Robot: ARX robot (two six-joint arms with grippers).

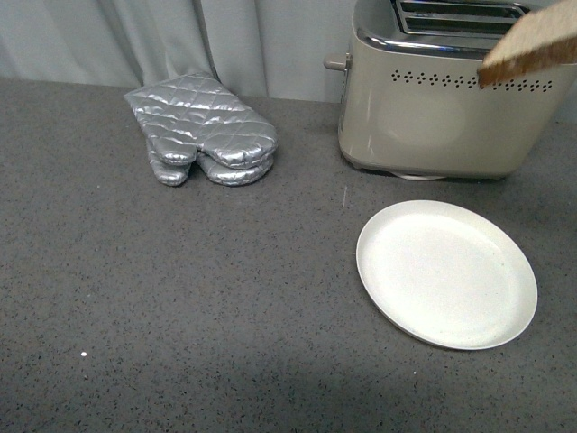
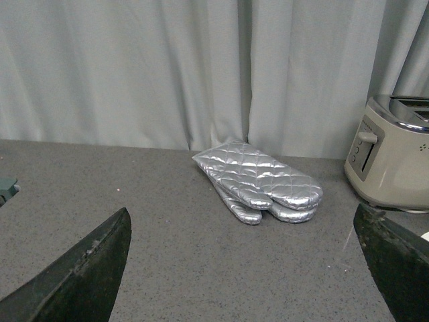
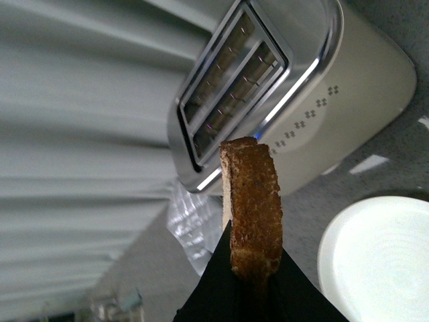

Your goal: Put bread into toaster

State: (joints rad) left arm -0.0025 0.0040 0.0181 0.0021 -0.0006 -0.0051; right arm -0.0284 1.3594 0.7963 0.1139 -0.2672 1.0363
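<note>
The bread (image 1: 530, 50), a tan slice with a dark brown crust, hangs in the air in front of the upper right of the toaster (image 1: 433, 117). My right gripper (image 3: 253, 285) is shut on the bread (image 3: 253, 208) and holds it edge-on, near the toaster's chrome top with two long slots (image 3: 231, 74). The right gripper itself is out of the front view. My left gripper (image 2: 244, 268) is open and empty, high over the grey counter, with its black fingers (image 2: 80, 275) wide apart. The toaster's knob side (image 2: 392, 157) shows at its far right.
Silver quilted oven mitts (image 1: 206, 135) lie at the back left of the toaster, also in the left wrist view (image 2: 258, 180). A round white plate (image 1: 445, 272) sits empty in front of the toaster. A grey curtain (image 1: 180, 36) closes the back.
</note>
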